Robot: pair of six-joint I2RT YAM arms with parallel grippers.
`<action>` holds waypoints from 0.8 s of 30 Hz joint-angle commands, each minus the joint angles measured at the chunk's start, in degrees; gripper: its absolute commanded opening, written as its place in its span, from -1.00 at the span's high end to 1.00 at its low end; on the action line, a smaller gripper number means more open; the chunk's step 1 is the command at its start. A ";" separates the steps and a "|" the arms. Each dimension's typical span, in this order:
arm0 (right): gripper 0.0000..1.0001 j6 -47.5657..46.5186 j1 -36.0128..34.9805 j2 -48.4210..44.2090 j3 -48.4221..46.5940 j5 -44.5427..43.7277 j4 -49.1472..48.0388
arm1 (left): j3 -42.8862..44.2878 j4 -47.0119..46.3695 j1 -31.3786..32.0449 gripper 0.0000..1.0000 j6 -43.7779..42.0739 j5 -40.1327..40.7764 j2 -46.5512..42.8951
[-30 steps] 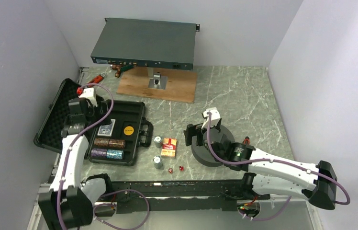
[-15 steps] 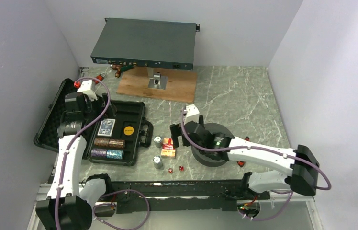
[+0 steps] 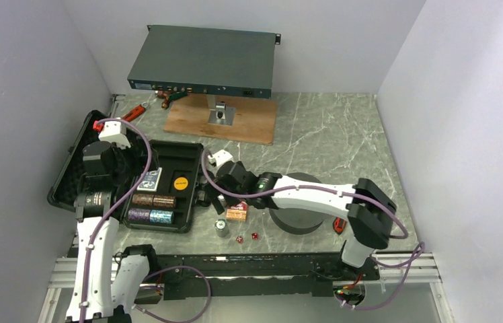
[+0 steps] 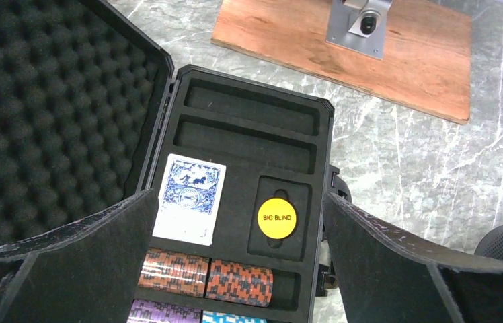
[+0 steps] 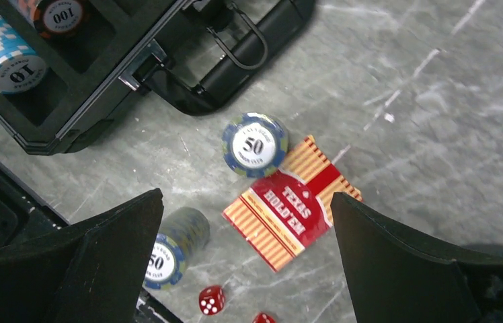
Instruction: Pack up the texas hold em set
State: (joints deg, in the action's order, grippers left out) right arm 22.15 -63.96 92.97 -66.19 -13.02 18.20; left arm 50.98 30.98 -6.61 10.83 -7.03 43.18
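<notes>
Right wrist view: the right gripper (image 5: pixel 247 198) hangs over the loose pieces on the green-grey marbled tabletop (image 5: pixel 437 101), its two black fingers spread wide, holding nothing and touching nothing. Below the gap between the fingers a red striped card deck box (image 5: pixel 289 202) printed TEXAS HOLD'EM lies flat on the table. An upright stack of blue-and-olive poker chips (image 5: pixel 254 145) marked 50 stands right at the box's far corner. A second stack of 50 chips (image 5: pixel 171 245) stands upright just by the left-hand finger. Two small red dice (image 5: pixel 211 299) sit near it at the bottom edge of the view. The black plastic briefcase (image 5: pixel 101 87) lies just beyond these pieces with its handle (image 5: pixel 269 33) turned toward them. A light-blue stack (image 5: pixel 3 57) marked 10 rests in one of its slots.

The top external camera shows this gripper low beside the handle side of the briefcase.

In the left wrist view the left gripper (image 4: pixel 239 202) hovers above the open tray, fingers wide apart and empty. Under it lie a blue-backed card deck (image 4: pixel 190 198) and a yellow disc (image 4: pixel 276 217) marked BIG BLIND in its own recess. Orange-brown chip stacks (image 4: pixel 205 272) fill the next row. The foam-lined lid (image 4: pixel 47 114) lies open to the left.
</notes>
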 commanded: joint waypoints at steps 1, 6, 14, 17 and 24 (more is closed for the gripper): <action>-0.99 -6.83 -0.20 5.31 -6.98 4.19 2.96 | 0.70 -0.40 0.49 -0.96 0.57 1.86 -1.50; -0.89 -8.55 -0.20 10.76 -11.32 3.73 4.39 | 0.79 -0.26 0.46 -0.95 0.59 1.39 -1.39; -0.74 -9.62 -0.11 15.00 -14.25 2.53 4.99 | 0.96 -0.07 0.55 -0.93 0.58 1.28 -0.94; -0.69 -9.52 0.00 15.67 -14.52 1.16 4.92 | 1.01 -0.04 0.54 -0.92 0.47 1.18 -0.83; -0.58 -9.51 0.24 17.30 -15.71 0.30 5.58 | 1.14 0.13 0.54 -0.91 0.42 1.33 -0.57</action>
State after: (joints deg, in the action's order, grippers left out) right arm 13.43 -63.94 109.43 -79.20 -10.81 23.59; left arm 50.98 31.62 -6.26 10.83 -6.13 42.63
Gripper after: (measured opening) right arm 0.800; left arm 0.958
